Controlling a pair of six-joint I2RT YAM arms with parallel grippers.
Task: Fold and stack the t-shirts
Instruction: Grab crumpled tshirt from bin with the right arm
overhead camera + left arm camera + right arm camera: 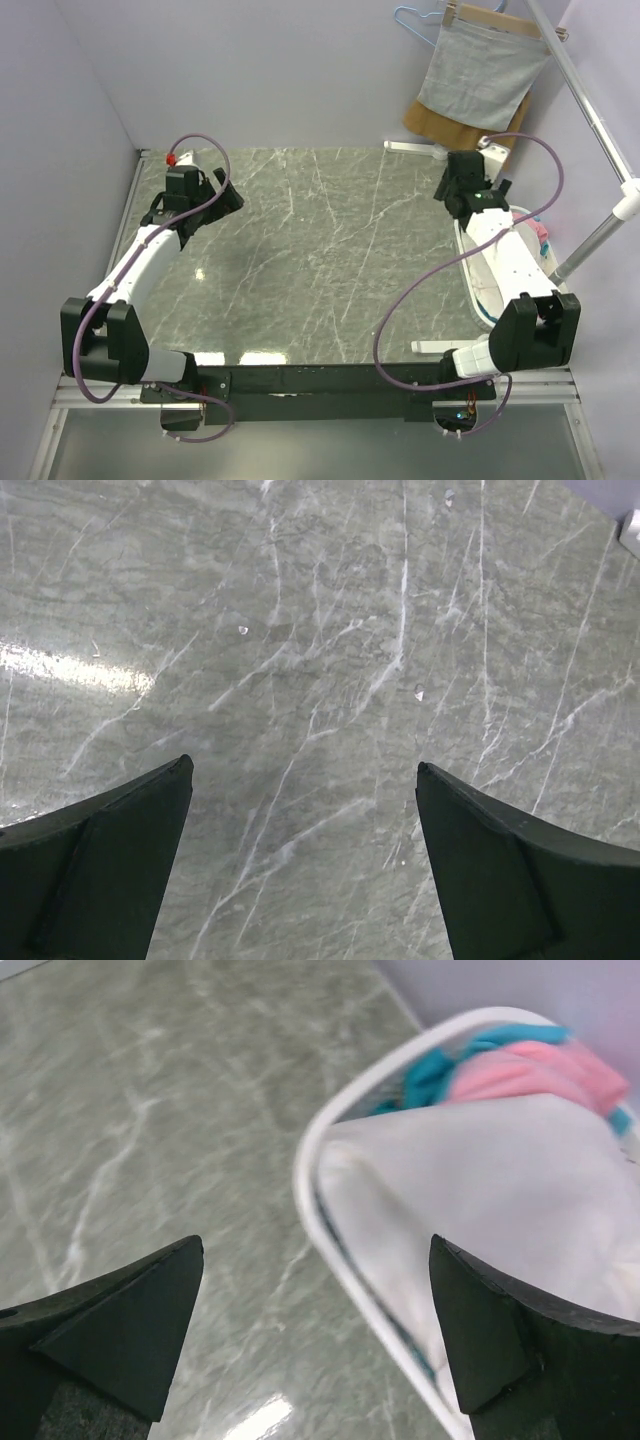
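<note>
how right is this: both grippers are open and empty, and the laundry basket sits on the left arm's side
One thing is wrong: the laundry basket sits on the right arm's side, as the right wrist view shows. The left gripper and right gripper are open and empty.

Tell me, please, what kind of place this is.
Probably a robot lab cell for laundry work: a left arm and right arm mounted at a marble-look table between plain walls, a basket of clothes at its right edge, and a grey cloth on a hanger behind.
</note>
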